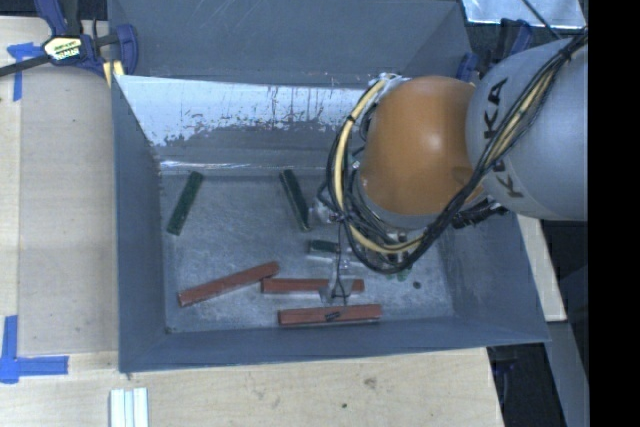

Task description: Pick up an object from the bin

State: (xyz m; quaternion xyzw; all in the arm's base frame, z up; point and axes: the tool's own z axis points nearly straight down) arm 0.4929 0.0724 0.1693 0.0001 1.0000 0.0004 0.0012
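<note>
Camera view, end effector (340,287) over middle brown stick (290,285)'s right end, near bin (140,245) front; opening indiscernible

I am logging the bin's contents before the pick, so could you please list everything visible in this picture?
flat reddish-brown sticks: three, reddish-brown, bin floor toward the view's bottom: tilted left one, middle one, lowest one
flat dark green sticks: two, dark green, farther up the floor: left, centre
short dark piece: one, greenish, partly hidden beside the end effector
grey metal bin: one, grey
robot arm: one, silver-grey, with orange wrist cover
end effector: one, over the middle reddish-brown stick
</note>
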